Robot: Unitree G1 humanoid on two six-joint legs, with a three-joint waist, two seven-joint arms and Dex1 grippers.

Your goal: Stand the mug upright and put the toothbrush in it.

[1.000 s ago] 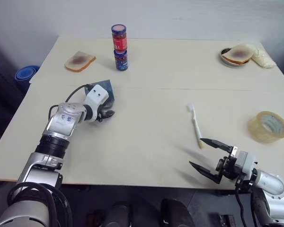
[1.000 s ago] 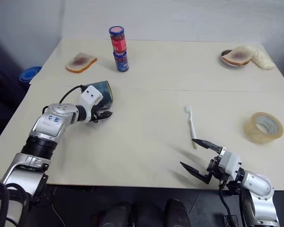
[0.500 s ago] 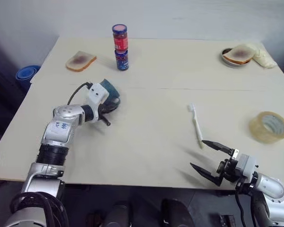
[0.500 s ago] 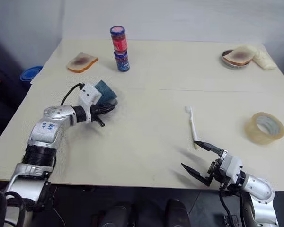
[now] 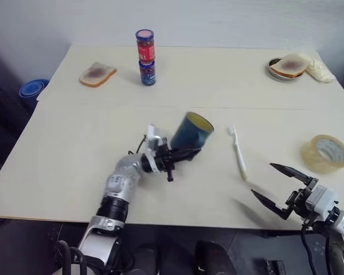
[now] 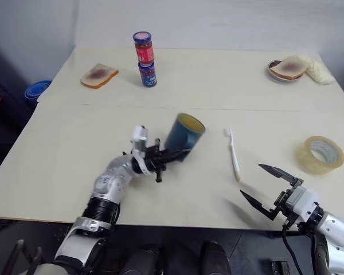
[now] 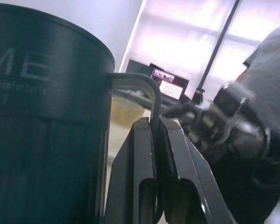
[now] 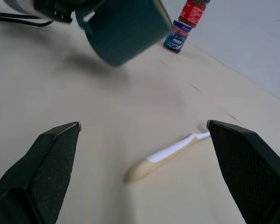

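The teal-blue mug [image 5: 190,133] hangs tilted above the table's middle, its yellowish mouth turned up and to the right. My left gripper [image 5: 190,152] is shut on the mug's loop handle [image 7: 149,93], with both black fingers [image 7: 139,154] pinching it from below. To the right of the mug, the white toothbrush [image 5: 238,153] lies flat on the table with its bristle head at the far end. My right gripper [image 5: 261,179] is open near the table's front right edge, close to the toothbrush's handle end [image 8: 144,170], with nothing between its fingers.
Two stacked jars [image 5: 145,57] and a bread slice [image 5: 96,74] stand at the back left. A small plate with bread [image 5: 286,66] and a plastic bag [image 5: 320,70] are at the back right. A tape roll [image 5: 325,153] lies at the right edge.
My left gripper closed on the mug's handle and carried the mug from the table's left to its middle, lifting it. The right gripper drifted right, still open.
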